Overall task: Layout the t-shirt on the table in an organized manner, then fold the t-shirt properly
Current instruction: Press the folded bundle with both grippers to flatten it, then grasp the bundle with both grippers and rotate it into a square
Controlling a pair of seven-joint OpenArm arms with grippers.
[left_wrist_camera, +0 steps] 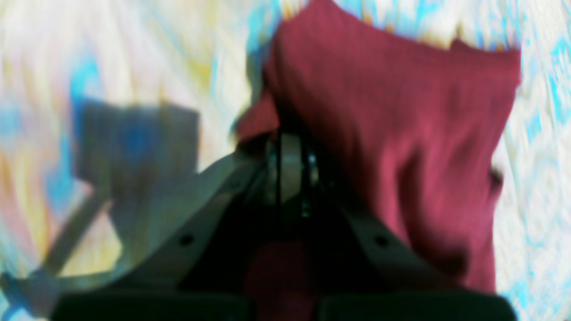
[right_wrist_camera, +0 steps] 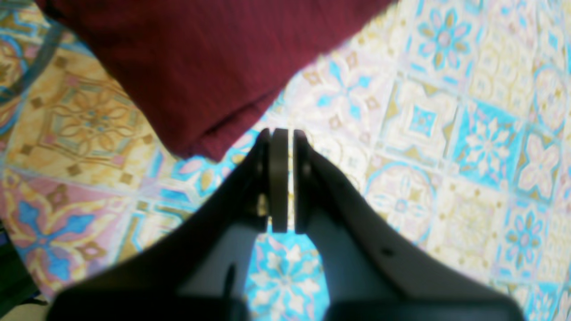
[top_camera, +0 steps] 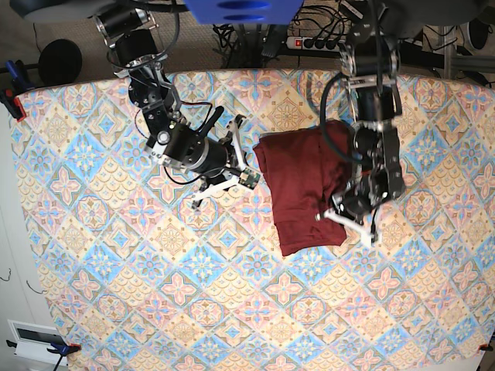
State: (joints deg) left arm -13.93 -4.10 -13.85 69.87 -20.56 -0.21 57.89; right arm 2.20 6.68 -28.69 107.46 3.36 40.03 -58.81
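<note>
The dark red t-shirt [top_camera: 302, 185] lies folded in a tall block at the middle of the table [top_camera: 116, 270]. My left gripper [top_camera: 340, 216] is at its lower right edge. The left wrist view is motion-blurred; there the left gripper [left_wrist_camera: 290, 147] is shut on the t-shirt [left_wrist_camera: 401, 133], whose fabric is lifted and drapes to the right of the fingers. My right gripper [top_camera: 251, 176] hovers just off the shirt's left edge. In the right wrist view the right gripper [right_wrist_camera: 281, 133] is shut with nothing in it, its tips beside a corner of the t-shirt [right_wrist_camera: 214, 67] over the patterned table [right_wrist_camera: 446, 133].
A power strip with cables [top_camera: 317, 39] sits behind the table's far edge. Clamps [top_camera: 11, 97] hold the cloth at the left edge. A white box [top_camera: 35, 336] lies off the front left corner. The patterned cloth stretches wide in front of the shirt.
</note>
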